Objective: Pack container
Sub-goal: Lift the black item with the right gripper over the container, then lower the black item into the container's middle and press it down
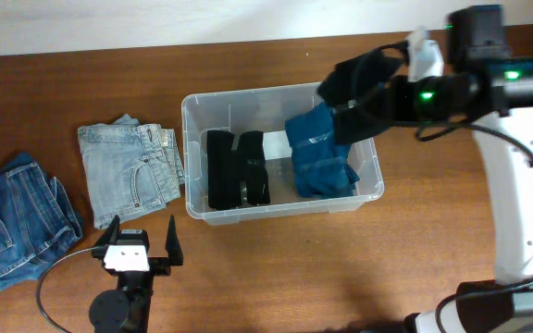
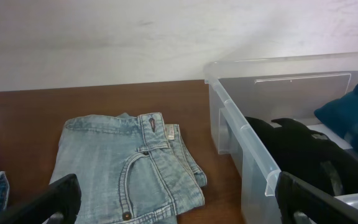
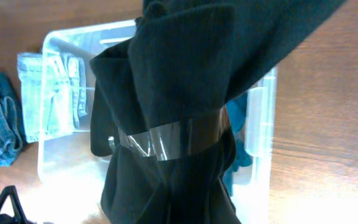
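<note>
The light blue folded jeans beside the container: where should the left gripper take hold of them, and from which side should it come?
Probably at the stacked edge facing the container, where the layers of the light blue jeans lie one on another. They lie flat, so the open left gripper would best come down from above and pinch all layers.

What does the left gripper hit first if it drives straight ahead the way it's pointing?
Probably the folded light-blue jeans, lying directly ahead of the open left gripper. The bin sits off to its right. The gripper's height is unclear.
</note>
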Tool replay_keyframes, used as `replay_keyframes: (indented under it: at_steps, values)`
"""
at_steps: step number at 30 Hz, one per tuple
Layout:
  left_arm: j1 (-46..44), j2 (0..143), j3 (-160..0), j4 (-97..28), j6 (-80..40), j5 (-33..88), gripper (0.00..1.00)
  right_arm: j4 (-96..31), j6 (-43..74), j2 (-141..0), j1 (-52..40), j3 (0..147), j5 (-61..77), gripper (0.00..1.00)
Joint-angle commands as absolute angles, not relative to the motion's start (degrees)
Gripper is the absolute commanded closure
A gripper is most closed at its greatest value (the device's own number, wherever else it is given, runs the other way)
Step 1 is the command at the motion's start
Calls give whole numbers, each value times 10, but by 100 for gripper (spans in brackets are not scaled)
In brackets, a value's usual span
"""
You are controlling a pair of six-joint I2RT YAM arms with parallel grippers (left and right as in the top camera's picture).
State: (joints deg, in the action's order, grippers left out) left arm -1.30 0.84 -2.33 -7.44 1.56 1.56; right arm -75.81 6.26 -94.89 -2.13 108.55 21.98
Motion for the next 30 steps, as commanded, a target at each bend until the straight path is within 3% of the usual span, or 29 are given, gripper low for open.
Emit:
replay_keyframes:
  at_steps: [1,12,30]
  values:
    - [-10,5,-19,-73,24,20,1,-749,131,-958,-79,1091,147,96]
    - [-10,5,-19,-73,24,20,1,-635,250,-978,-215,1002,109,96]
    - [-10,5,-19,-73,24,20,1,-412,299,-979,-270,797,134,96]
